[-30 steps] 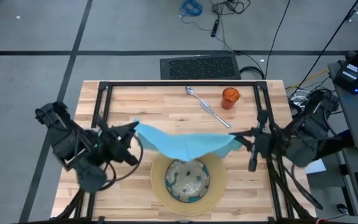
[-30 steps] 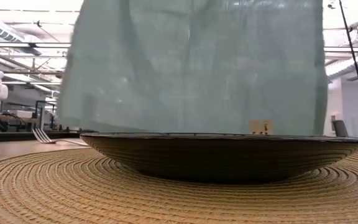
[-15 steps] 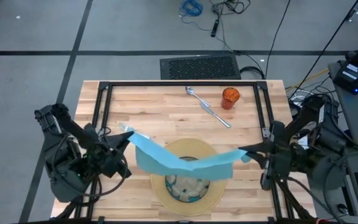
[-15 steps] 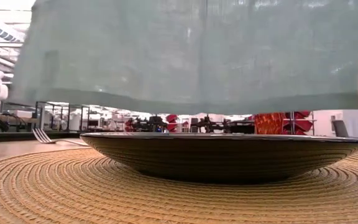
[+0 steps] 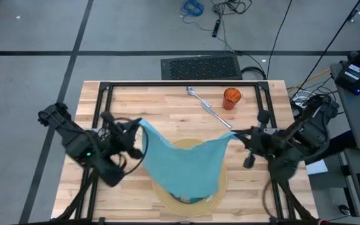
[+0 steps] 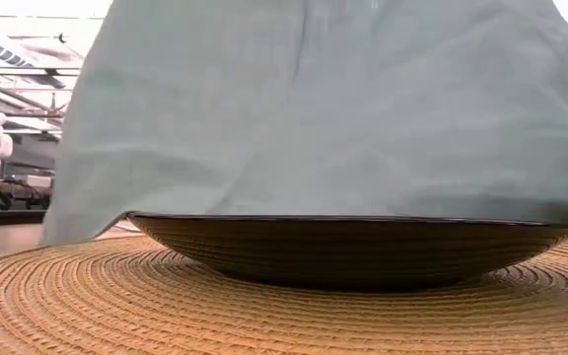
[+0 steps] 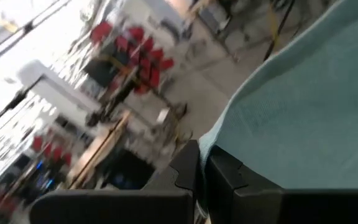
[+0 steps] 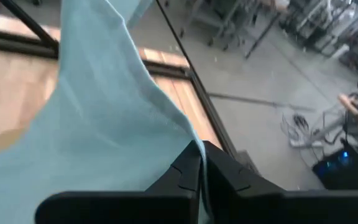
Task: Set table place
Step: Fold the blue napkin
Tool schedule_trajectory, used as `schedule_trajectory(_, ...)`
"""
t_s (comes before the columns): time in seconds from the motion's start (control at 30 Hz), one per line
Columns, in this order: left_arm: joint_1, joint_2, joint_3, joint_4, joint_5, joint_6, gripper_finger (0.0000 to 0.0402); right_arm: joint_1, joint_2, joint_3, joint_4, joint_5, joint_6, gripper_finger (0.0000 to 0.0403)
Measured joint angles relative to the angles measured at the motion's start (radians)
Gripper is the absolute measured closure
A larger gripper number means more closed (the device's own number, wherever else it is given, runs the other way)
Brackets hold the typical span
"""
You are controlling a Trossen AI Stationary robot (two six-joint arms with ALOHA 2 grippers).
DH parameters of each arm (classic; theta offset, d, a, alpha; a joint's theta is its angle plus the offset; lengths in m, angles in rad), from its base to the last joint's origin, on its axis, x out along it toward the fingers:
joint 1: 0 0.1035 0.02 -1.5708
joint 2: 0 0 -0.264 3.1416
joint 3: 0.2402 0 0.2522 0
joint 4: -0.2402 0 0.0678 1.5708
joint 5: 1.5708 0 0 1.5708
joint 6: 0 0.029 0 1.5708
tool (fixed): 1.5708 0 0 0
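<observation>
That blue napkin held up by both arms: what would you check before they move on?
1. Left gripper shut on the teal napkin's corner: ok.
2. Right gripper shut on the opposite corner: ok.
3. Napkin hanging in the air: ok.
4. Plate sits on the woven mat: ok.
5. Orange cup and cutlery clear of the cloth: ok.
6. Napkin folded neatly: cannot tell.

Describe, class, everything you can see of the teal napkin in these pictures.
The teal napkin is a thin woven cloth, plain light blue-green. It hangs spread between the left gripper and the right gripper, each pinching one upper corner with jaws shut. From there it sags and hangs in the air, hiding most of the plate and the round mat in the high view. In the low view its lower edge is mostly hidden behind the plate's rim.
</observation>
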State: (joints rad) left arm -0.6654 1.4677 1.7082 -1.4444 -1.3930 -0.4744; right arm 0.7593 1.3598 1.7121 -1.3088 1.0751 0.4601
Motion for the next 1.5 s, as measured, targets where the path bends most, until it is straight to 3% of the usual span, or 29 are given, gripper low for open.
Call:
schedule_trajectory(0.17, 0.099, 0.000, -0.090, -0.069, 0.054, -0.119, 0.0402, -0.112, 0.000, -0.067, 0.007, -0.069, 0.001, 0.0403)
schedule_trajectory(0.37, 0.182, -0.001, -0.161, -0.066, 0.064, -0.123, 0.0402, -0.248, -0.012, -0.172, 0.066, -0.150, -0.017, 0.0403)
schedule_trajectory(0.6, 0.308, -0.001, -0.238, -0.057, 0.091, -0.146, 0.0402, -0.412, -0.027, -0.274, 0.231, -0.241, -0.154, 0.0403)
schedule_trajectory(0.93, 0.468, 0.000, -0.430, 0.078, 0.153, -0.136, 0.0402, -0.629, -0.027, -0.385, 0.381, -0.383, -0.304, 0.0403)
schedule_trajectory(1.1, 0.550, 0.000, -0.478, 0.222, 0.154, -0.023, 0.0402, -0.725, -0.027, -0.402, 0.469, -0.457, -0.386, 0.0403)
schedule_trajectory(1.27, 0.616, 0.000, -0.479, 0.435, 0.155, 0.188, 0.0402, -0.836, -0.027, -0.402, 0.503, -0.554, -0.448, 0.0403)
schedule_trajectory(1.5, 0.744, 0.000, -0.479, 0.659, 0.305, 0.380, 0.0402, -0.991, -0.027, -0.402, 0.520, -0.703, -0.471, 0.0403)
